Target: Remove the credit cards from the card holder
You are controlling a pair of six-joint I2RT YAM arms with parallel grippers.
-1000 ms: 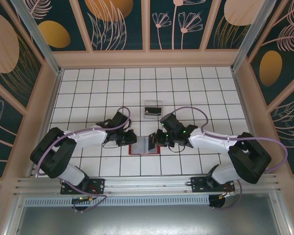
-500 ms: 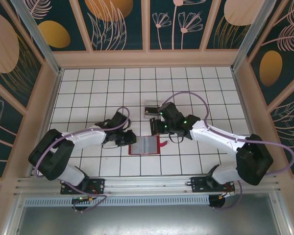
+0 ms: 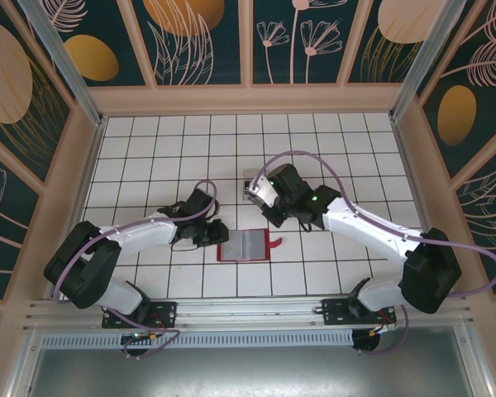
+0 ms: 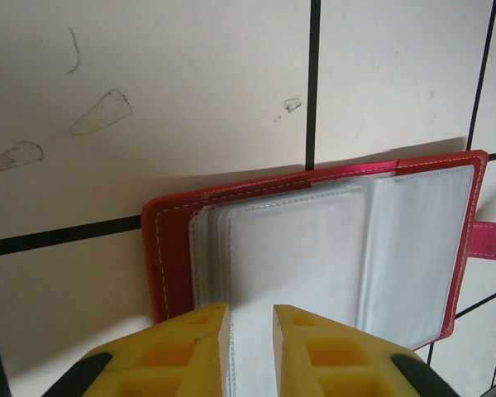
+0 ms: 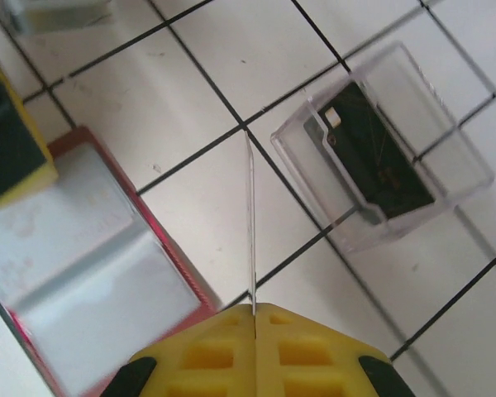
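Note:
The red card holder [image 3: 246,246] lies open on the tiles, its clear pockets [image 4: 314,248] facing up and its tab [image 4: 489,240] at the right. My left gripper [image 3: 218,236] sits at its left edge. In the left wrist view the yellow fingers [image 4: 202,351] stand a narrow gap apart over the pocket sheets, gripping nothing that I can see. My right gripper [image 5: 254,308] is shut on a thin credit card [image 5: 250,219], seen edge-on. It hangs above the tiles between the holder [image 5: 83,273] and the clear tray [image 5: 446,149]. A dark card [image 5: 380,157] lies in that tray.
The clear tray [image 3: 250,176] stands just behind the holder, partly under my right wrist. White tiled floor stretches to the back and both sides, ringed by wooden walls [image 3: 248,99]. My left finger [image 5: 12,149] shows at the holder's far side in the right wrist view.
My right gripper has lifted off the card holder and swung back toward the clear tray with a card in it. My left gripper's jaws have parted slightly; the left arm stayed at the holder.

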